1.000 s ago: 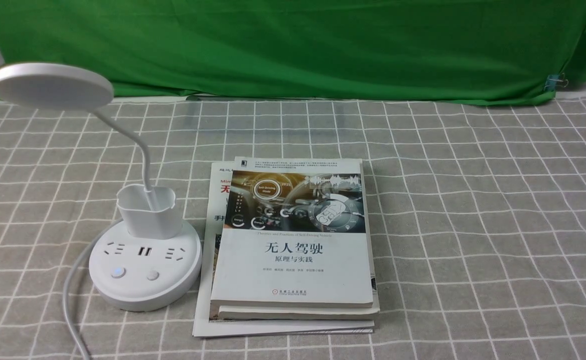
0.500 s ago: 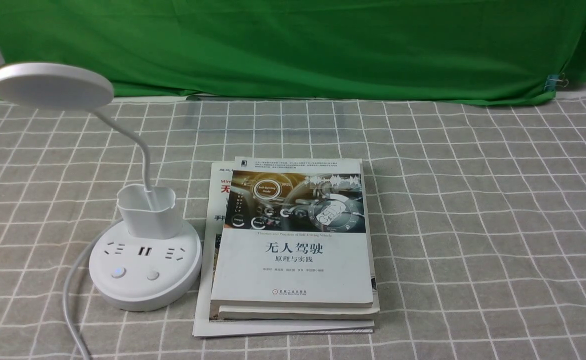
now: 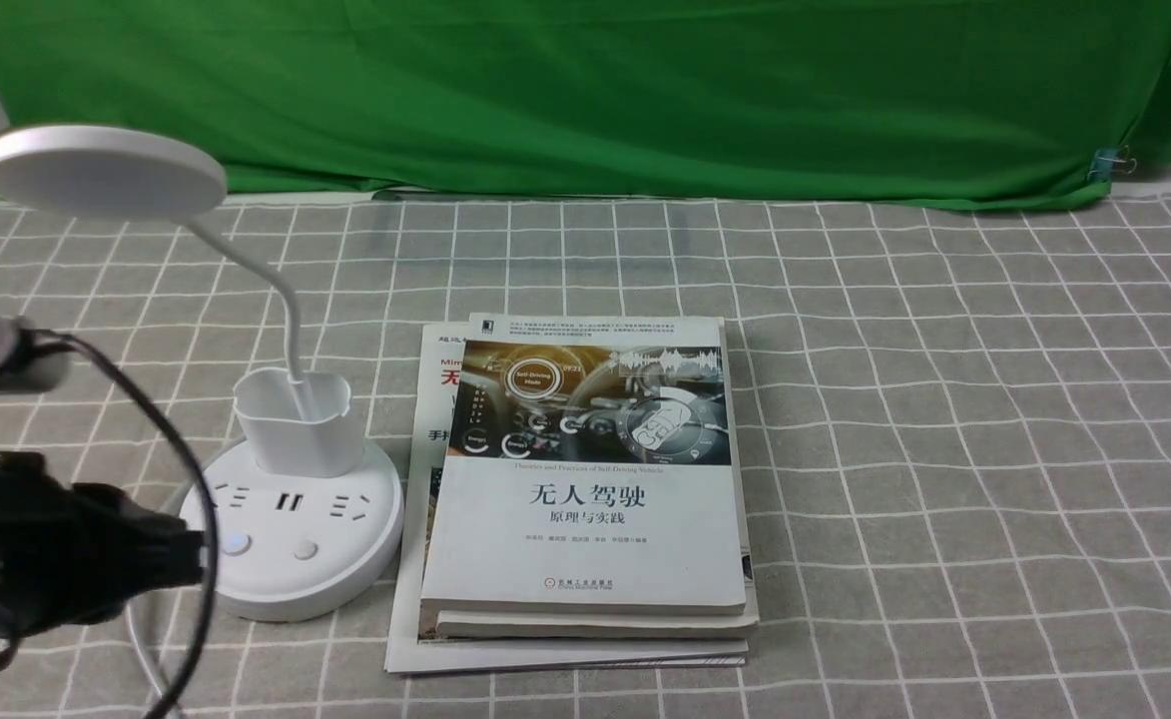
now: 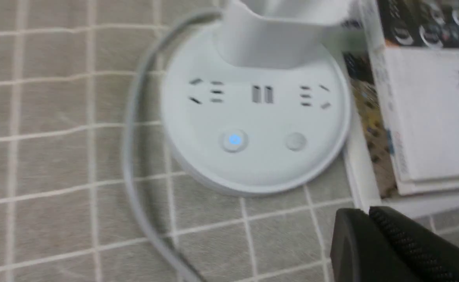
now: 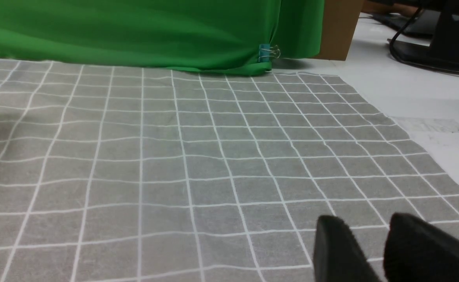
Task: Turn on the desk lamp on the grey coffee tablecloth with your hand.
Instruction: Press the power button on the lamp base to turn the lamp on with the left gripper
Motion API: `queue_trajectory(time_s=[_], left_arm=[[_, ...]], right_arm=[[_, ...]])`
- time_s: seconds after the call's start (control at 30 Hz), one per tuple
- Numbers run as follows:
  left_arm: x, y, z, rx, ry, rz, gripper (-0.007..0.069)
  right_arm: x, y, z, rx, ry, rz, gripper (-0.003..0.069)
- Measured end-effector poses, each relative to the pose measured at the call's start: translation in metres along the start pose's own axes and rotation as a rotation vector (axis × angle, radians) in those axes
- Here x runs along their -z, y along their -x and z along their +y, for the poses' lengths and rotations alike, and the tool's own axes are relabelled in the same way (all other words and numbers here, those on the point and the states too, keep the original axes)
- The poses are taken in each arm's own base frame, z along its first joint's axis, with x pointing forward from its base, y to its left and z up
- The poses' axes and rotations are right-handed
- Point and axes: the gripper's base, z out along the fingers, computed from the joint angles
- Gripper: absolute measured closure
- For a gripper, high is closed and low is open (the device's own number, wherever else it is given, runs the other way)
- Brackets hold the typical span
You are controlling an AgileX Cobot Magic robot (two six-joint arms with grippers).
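The white desk lamp stands at the left of the grey coffee tablecloth, its disc head unlit and raised on the bendy neck. Its round base carries a blue-lit button and a plain button; both show in the left wrist view, the lit one and the plain one. My left hand, black with cables, reaches in from the left, its tip close beside the base's left edge. Its fingers are pressed together and empty. My right gripper is open over bare cloth.
A stack of books lies right beside the lamp base. The lamp's white cord curves forward from the base's left. A green cloth backdrop hangs at the back, held by a clip.
My left arm has come into the front view from the left edge and moved right toward the lamp base. The lamp and the books have not moved.
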Motion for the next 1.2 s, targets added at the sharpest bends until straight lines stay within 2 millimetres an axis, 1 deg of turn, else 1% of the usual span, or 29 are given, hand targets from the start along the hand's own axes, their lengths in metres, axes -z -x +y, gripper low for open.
queue_trajectory(time_s=[0.07,0.1,0.17,0.33,0.4,0.47,0.57,0.77,0.9,1.07,1.2], left_arm=[[-0.013,0.007,-0.006,-0.046,-0.008,0.053,0.0606],[-0.015,0.008,-0.006,-0.058,0.0,0.06,0.0606],[-0.031,0.017,-0.013,-0.119,0.037,0.11,0.0606],[-0.058,0.027,-0.025,-0.194,0.069,0.171,0.0606],[-0.072,0.028,-0.025,-0.212,0.086,0.2,0.0606],[-0.078,0.028,-0.024,-0.222,0.094,0.213,0.0606],[-0.092,0.025,-0.021,-0.241,0.108,0.241,0.0606],[-0.104,0.029,-0.019,-0.254,0.11,0.194,0.0608],[-0.106,0.029,-0.016,-0.249,0.118,0.191,0.0608],[-0.11,0.027,-0.004,-0.218,0.141,0.229,0.0608],[-0.11,0.027,-0.002,-0.214,0.139,0.228,0.0608]], right_arm=[[0.0,0.0,0.0,0.0,0.0,0.0,0.0414],[0.0,0.0,0.0,0.0,0.0,0.0,0.0414],[0.0,0.0,0.0,0.0,0.0,0.0,0.0414],[0.0,0.0,0.0,0.0,0.0,0.0,0.0414],[0.0,0.0,0.0,0.0,0.0,0.0,0.0414],[0.0,0.0,0.0,0.0,0.0,0.0,0.0414],[0.0,0.0,0.0,0.0,0.0,0.0,0.0414],[0.0,0.0,0.0,0.0,0.0,0.0,0.0414],[0.0,0.0,0.0,0.0,0.0,0.0,0.0414],[0.0,0.0,0.0,0.0,0.0,0.0,0.0414],[0.0,0.0,0.0,0.0,0.0,0.0,0.0414]])
